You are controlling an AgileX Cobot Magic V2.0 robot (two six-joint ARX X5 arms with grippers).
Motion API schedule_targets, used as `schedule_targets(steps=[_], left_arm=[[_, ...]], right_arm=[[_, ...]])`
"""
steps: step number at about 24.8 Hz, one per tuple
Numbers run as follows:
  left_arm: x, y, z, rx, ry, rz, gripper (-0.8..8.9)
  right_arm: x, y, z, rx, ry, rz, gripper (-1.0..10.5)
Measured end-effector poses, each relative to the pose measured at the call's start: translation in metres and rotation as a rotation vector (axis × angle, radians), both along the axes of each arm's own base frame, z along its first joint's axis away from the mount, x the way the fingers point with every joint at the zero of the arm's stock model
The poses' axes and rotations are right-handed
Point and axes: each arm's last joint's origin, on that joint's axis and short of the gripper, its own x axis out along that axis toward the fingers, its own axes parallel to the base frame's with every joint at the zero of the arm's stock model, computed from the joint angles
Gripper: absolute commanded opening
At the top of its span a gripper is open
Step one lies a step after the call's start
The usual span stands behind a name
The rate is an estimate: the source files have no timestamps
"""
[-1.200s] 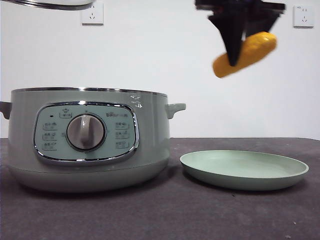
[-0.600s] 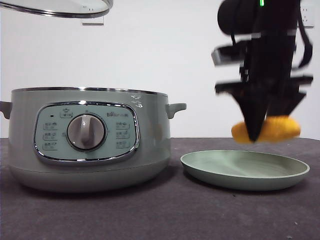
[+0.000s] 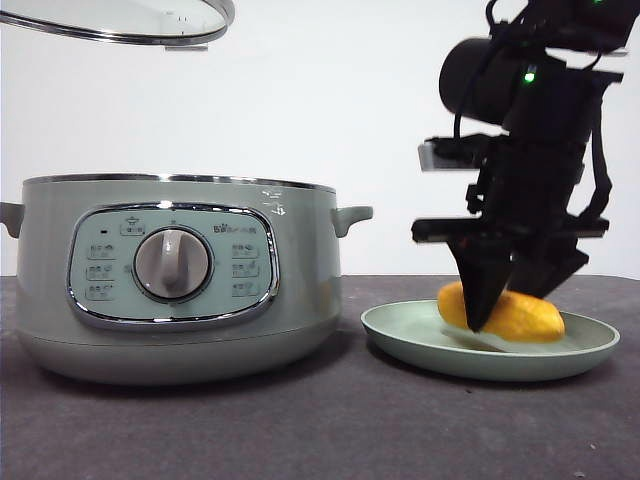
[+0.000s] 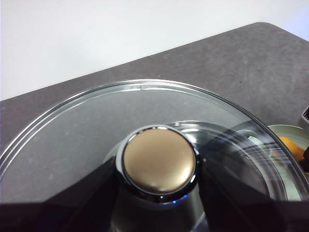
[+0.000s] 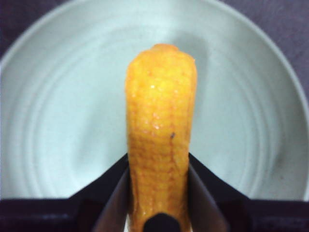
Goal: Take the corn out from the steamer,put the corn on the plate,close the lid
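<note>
**Corn lowered into the plate, lid held aloft**

In the front view, the right hand reached down from the upper right with its jaws pinching the corn. The cob lay nearly level inside the plate, low against its surface. The plate sat on the dark worktop just beside the steamer, which stood open on the left. The lid hung high above the steamer at the top edge.

In the left wrist view, the left hand gripped the lid's knob from both sides, the glass dome spreading around it. A sliver of the plate showed beyond the rim.

In the right wrist view, the right hand clamped the corn between its two jaws, the cob pointing across the middle of the plate.
</note>
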Motion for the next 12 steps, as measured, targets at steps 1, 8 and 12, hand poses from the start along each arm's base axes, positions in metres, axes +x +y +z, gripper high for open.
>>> schedule_targets(steps=[1, 8, 12], left_arm=[[0.0001, -0.0002, 0.0000, -0.002, 0.001, -0.005, -0.09], [-0.0001, -0.0007, 0.0000, -0.017, 0.007, -0.018, -0.09], [0.0004, -0.0014, -0.0004, -0.027, 0.014, -0.030, -0.09]], right_arm=[[0.0001, 0.0001, -0.0019, -0.003, 0.007, 0.000, 0.1], [-0.0005, -0.0005, -0.0033, -0.009, 0.019, -0.001, 3.6], [-0.0014, -0.0010, -0.0037, -0.010, 0.030, -0.011, 4.5]])
